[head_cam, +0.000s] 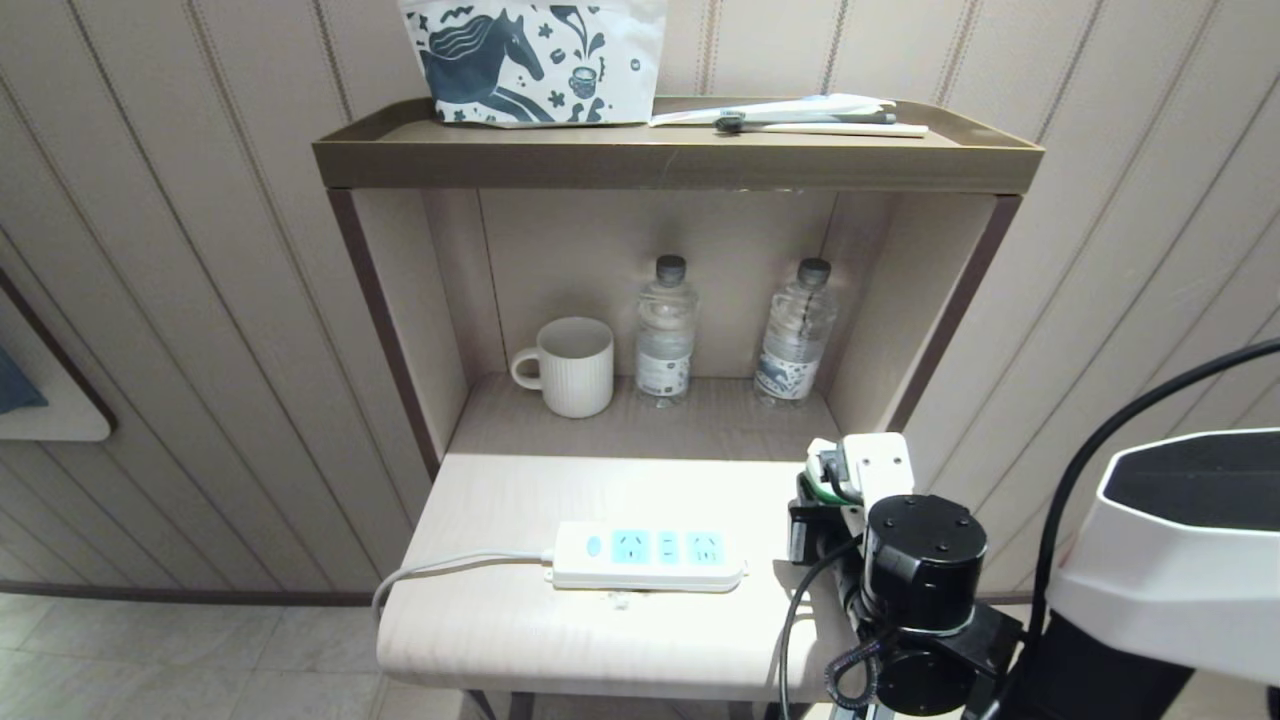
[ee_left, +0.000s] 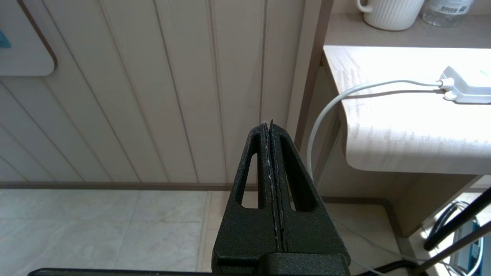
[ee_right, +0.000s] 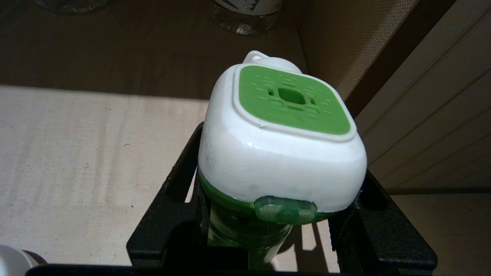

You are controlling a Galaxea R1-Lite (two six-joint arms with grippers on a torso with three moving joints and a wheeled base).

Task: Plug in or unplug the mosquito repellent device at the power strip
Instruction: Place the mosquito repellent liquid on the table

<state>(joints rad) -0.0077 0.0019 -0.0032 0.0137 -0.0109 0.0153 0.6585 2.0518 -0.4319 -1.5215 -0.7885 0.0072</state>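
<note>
Right wrist view has the right gripper (ee_right: pixel 282 230) clamped on the mosquito repellent device (ee_right: pixel 282 153), its fingers (ee_right: pixel 184 168) either side of the green bottle, held off the right end of the power strip (head_cam: pixel 648 556). Green face tilts up and away, bottle toward the wrist; prongs can't be seen. It should square up over a socket first, then press straight. Left gripper (ee_left: pixel 271 126) hangs pinched together beside the shelf.

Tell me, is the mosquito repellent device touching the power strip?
Apart. The head view shows the mosquito repellent device in the right pincer, with bare table between it and the power strip.
</note>
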